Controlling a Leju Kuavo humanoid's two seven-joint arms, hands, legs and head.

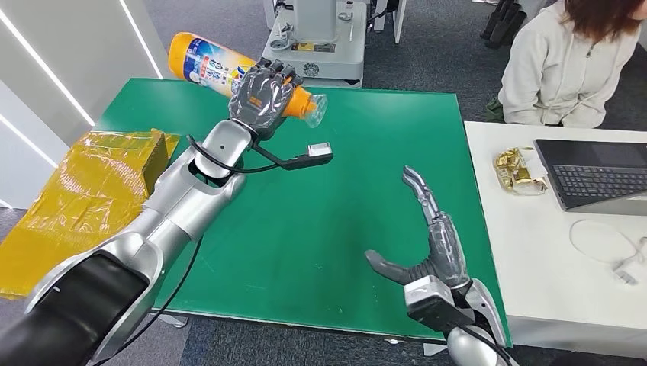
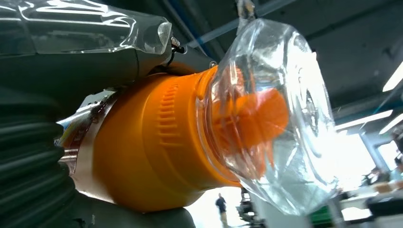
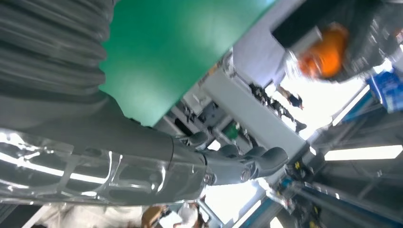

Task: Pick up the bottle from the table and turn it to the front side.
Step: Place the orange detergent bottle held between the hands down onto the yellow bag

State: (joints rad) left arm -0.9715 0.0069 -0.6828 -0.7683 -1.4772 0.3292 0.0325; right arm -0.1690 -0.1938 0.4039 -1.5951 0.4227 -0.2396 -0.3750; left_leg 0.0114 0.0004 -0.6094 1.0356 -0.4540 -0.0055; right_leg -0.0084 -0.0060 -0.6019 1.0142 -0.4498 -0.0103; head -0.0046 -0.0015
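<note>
My left hand grips an orange bottle with a blue and white label, lifted above the far side of the green table. The bottle lies nearly on its side, its clear cap pointing right. In the left wrist view the orange neck and clear cap sit close to the camera, with my left hand wrapped behind them. My right hand hovers open over the table's near right part, holding nothing. The right wrist view shows my right hand and the distant orange bottle.
A yellow plastic-wrapped box lies on the table's left part. A white desk on the right carries a laptop, a gold wrapper and a white cable. A person sits behind it. A machine base stands beyond the table.
</note>
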